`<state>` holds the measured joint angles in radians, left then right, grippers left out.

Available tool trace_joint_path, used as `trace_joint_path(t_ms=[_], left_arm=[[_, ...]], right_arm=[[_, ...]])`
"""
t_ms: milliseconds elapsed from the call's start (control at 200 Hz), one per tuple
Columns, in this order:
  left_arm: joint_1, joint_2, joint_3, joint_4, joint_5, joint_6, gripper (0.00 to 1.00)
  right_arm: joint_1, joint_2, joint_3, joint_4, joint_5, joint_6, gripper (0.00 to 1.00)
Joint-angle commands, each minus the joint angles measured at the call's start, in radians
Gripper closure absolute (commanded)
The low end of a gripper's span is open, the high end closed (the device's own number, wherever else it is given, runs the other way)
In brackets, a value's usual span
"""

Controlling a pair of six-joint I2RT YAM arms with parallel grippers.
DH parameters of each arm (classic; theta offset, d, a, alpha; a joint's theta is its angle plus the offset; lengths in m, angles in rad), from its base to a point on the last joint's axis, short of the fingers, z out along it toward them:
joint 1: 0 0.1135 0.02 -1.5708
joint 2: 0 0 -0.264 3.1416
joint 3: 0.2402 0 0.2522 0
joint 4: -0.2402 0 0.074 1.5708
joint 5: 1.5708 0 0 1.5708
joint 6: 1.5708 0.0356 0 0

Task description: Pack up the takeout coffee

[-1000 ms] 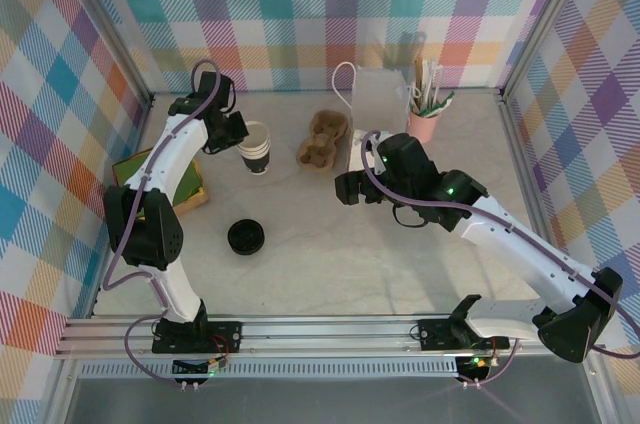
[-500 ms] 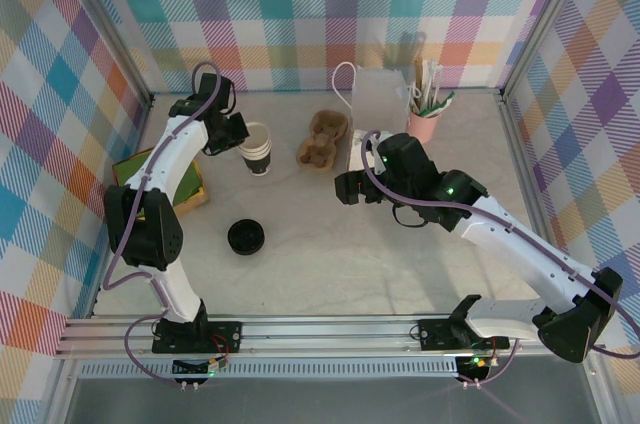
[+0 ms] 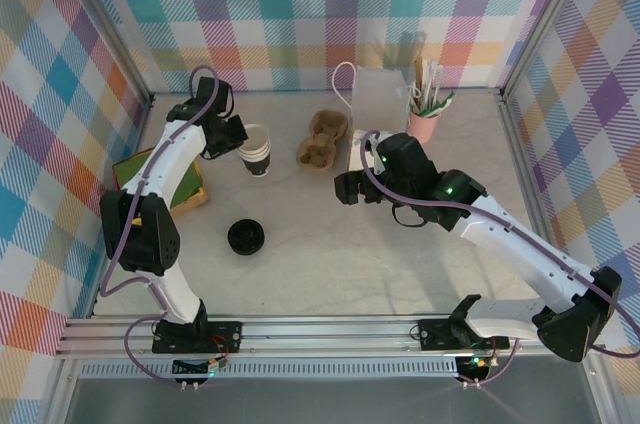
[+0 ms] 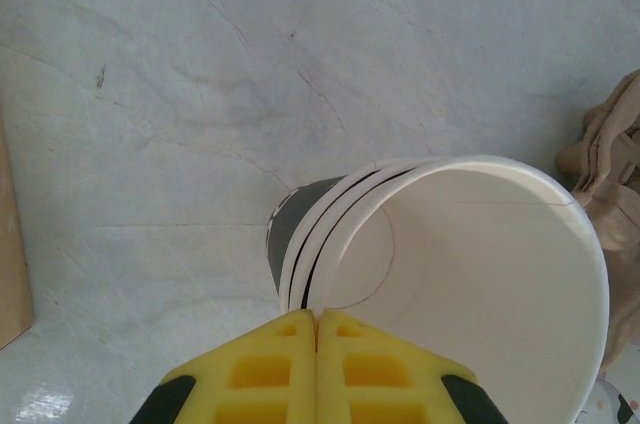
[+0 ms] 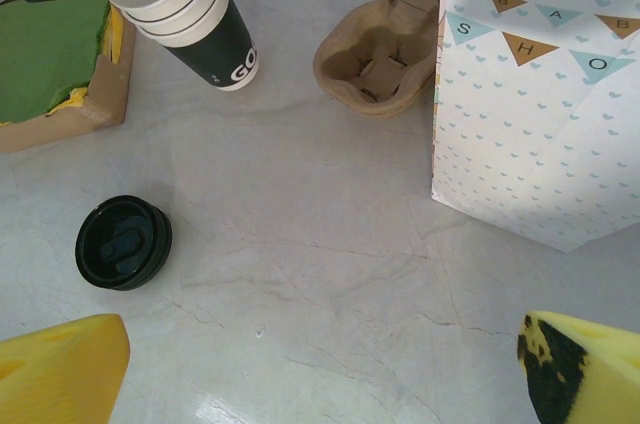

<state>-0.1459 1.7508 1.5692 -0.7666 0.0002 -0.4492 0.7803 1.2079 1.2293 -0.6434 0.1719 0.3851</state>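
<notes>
While the left jaws are pressed shut, their yellow fingertips (image 4: 280, 369) meeting along a thin seam, they hang right at the near rim of a stack of lidless paper cups (image 4: 450, 274). Whether they touch that rim I cannot tell. The stack (image 3: 256, 149) stands at the rear left of the pale, veined surface (image 3: 330, 264), white inside and dark on its sides, with white letters showing in the right wrist view (image 5: 185, 14).

Some loose black cup lids lie alone on the surface, nearer the arm bases than the stack and well apart from both sets of jaws. From the right wrist they sit low on the left, with no cup under them, and nothing grips them.

The right jaws are spread wide with nothing between them. Each yellow fingertip (image 5: 60, 369) shows in a bottom corner of the wrist view, above bare surface. In the overhead view they hover near the middle, just in front of the white paper bag (image 3: 378, 104).

That bag stands upright at the back, printed with small blue hearts and a string of pennants (image 5: 530, 94). A brown pulp cup carrier (image 3: 322, 137) lies just beside it on the left. A pink cup of straws and stirrers (image 3: 424, 124) stands just beside the bag on the right. A green-topped box in brown card (image 3: 165, 179) rests at the left edge.
</notes>
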Motion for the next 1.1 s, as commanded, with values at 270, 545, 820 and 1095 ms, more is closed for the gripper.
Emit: trace_joint_path(t_ms=[270,545,820,1095], left_arm=[[0.010,-0.063,0.009,-0.004,0.034,-0.026,1.00],[0.011,-0.051,-0.092,0.034,0.035,-0.032,1.00],[0.011,-0.081,-0.084,0.021,0.035,-0.028,1.00],[0.011,-0.098,-0.138,0.040,0.043,-0.030,1.00]], right_arm=[[0.008,-0.003,-0.002,0.027,-0.001,0.013,0.01],[0.010,0.013,0.004,0.043,-0.033,0.026,0.01],[0.060,0.092,0.018,0.211,-0.184,0.079,0.01],[0.149,0.352,0.163,0.331,-0.202,0.145,0.22]])
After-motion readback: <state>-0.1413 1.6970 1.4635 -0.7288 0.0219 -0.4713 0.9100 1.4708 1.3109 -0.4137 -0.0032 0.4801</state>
